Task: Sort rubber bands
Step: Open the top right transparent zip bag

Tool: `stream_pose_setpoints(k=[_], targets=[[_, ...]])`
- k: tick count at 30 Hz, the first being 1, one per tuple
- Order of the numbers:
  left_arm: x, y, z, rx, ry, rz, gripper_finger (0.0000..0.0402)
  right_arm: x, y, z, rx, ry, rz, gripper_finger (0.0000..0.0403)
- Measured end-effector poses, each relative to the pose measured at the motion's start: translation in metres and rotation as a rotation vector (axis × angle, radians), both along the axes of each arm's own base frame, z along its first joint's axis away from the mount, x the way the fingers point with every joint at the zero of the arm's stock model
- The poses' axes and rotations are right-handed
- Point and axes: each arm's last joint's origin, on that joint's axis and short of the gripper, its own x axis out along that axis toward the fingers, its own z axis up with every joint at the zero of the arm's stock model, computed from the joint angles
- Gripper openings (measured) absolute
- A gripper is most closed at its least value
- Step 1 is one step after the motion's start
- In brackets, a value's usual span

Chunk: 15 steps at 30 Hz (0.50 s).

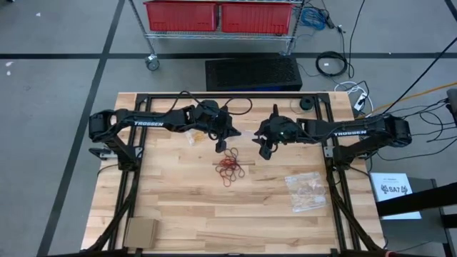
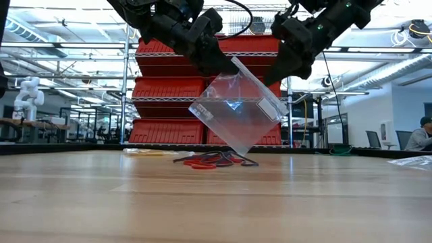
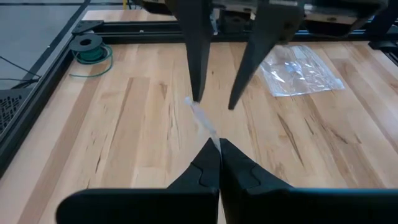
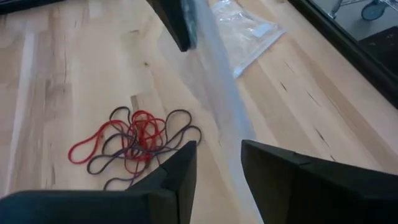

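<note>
The left gripper (image 2: pixel 214 59) is closed tight on the top edge of a clear plastic bag (image 2: pixel 236 108), which hangs tilted above the table (image 1: pixel 178 207). The right gripper (image 4: pixel 217 158) has its fingers apart around the bag's other edge, not clearly pressing it. The rubber bands (image 1: pixel 231 166) lie in a heap just under the bag, with free wood all around. Another bag (image 1: pixel 307 191) lies well apart.

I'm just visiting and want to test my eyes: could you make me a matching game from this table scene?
Things:
1. clear bag
2. rubber bands
3. left end effector
4. right end effector

States:
A. heaped on the table
B. fingers apart
C. hanging tilted above the table
D. pinched shut on plastic

Pairs: 1-C, 2-A, 3-D, 4-B
</note>
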Motion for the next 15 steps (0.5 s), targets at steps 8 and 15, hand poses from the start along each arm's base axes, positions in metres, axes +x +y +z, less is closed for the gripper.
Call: stream_pose_setpoints(k=[8, 15], targets=[[-0.0001, 0.0000, -0.0001, -0.002, 0.002, 0.001, 0.0000, 0.0042, 0.0010, 0.0010, 0.009, -0.035, 0.052, 0.0119], [-0.0002, -0.0001, -0.0004, -0.003, 0.005, 0.001, 0.0000, 0.0007, 0.0013, 0.0048, 0.000, -0.039, 0.053, 0.0119]])
